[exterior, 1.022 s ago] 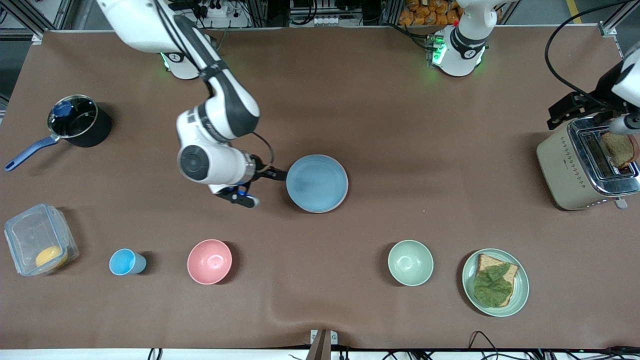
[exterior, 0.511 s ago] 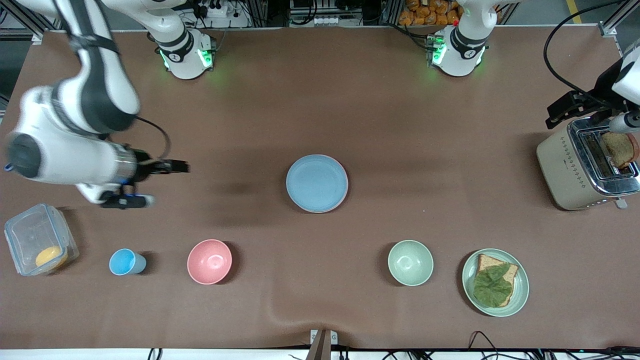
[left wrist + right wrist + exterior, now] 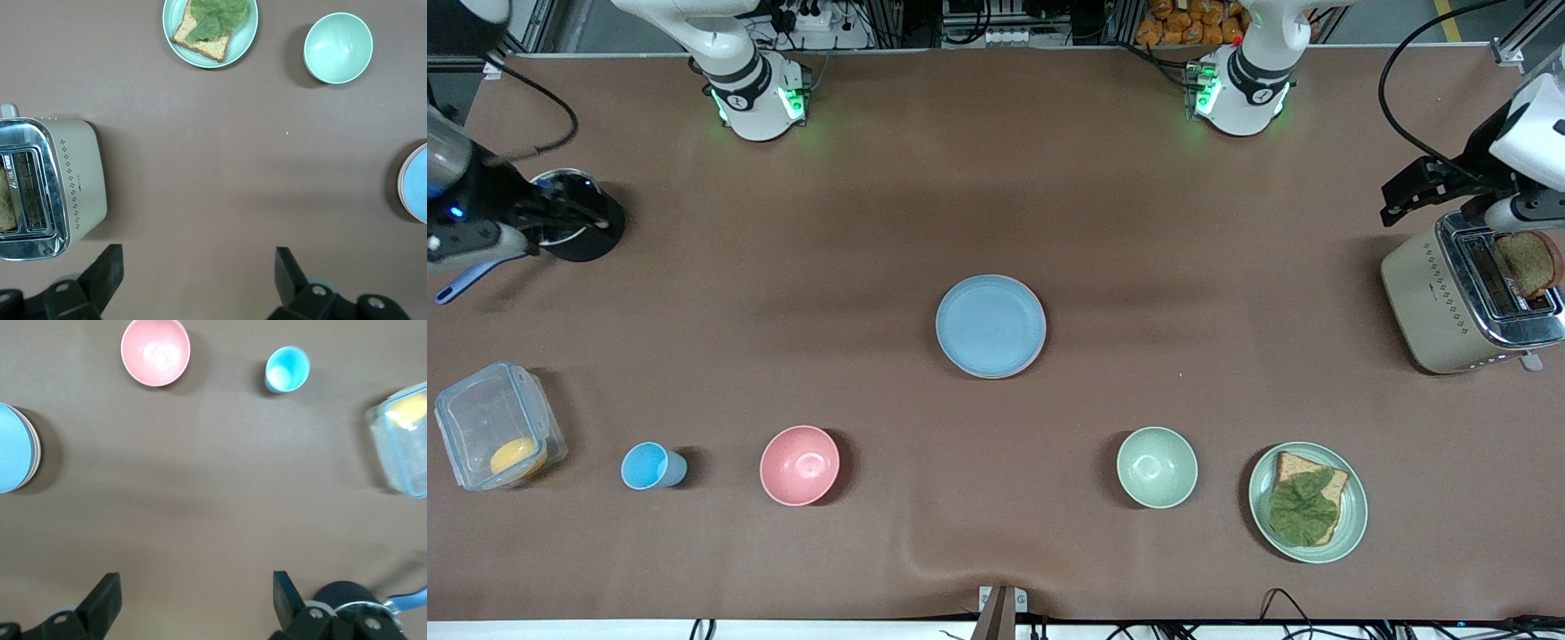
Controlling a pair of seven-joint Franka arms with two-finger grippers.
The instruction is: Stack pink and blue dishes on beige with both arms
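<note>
The light blue plate (image 3: pixel 991 325) lies flat at the table's middle, on top of a stack. A thin pale pink plate edge (image 3: pixel 1042 342) shows under it. The beige plate is hidden. The stack also shows in the right wrist view (image 3: pixel 13 457) and in the left wrist view (image 3: pixel 417 183). My right gripper (image 3: pixel 569 218) hangs open and empty over the dark pot at the right arm's end, well away from the stack; its own view shows the jaws spread (image 3: pixel 197 583). My left gripper (image 3: pixel 1405 191) waits open and empty above the table beside the toaster (image 3: pixel 199 257).
A pink bowl (image 3: pixel 799 465), a small blue cup (image 3: pixel 649 466) and a clear lidded container (image 3: pixel 494 427) stand nearer the camera. A green bowl (image 3: pixel 1157 467) and a green plate (image 3: pixel 1258 520) with bread and lettuce stand toward the left arm's end. The toaster (image 3: pixel 1432 302) holds bread. The pot (image 3: pixel 591 240) has a blue handle.
My right arm has pulled away from the blue plate's edge and swung to its end of the table, over the pot. The stack has stayed put. The left arm barely moved.
</note>
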